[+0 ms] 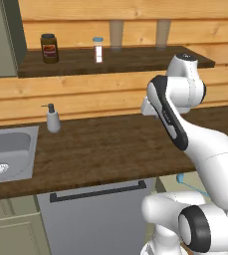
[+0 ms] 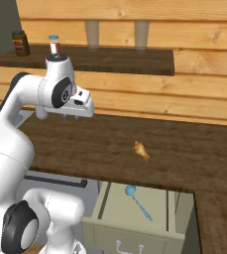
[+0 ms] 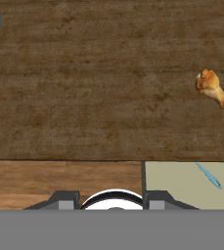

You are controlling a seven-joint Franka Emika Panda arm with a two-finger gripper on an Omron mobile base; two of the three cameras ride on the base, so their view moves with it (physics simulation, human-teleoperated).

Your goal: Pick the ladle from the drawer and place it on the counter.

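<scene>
The small light-blue ladle lies diagonally in the open pale grey-green drawer, its round bowl toward the counter. The hand view shows part of the ladle's handle on the drawer floor at lower right. A blue sliver of the ladle peeks out beside the arm in the left base view. My gripper hangs high above the dark-brown counter, left of the drawer. It is open, with its fingertips wide apart and nothing between them.
An orange-brown food piece lies on the counter just behind the drawer. The steel sink and soap dispenser are at the left. A grey dishwasher panel sits below the counter. Jars stand on the upper shelf.
</scene>
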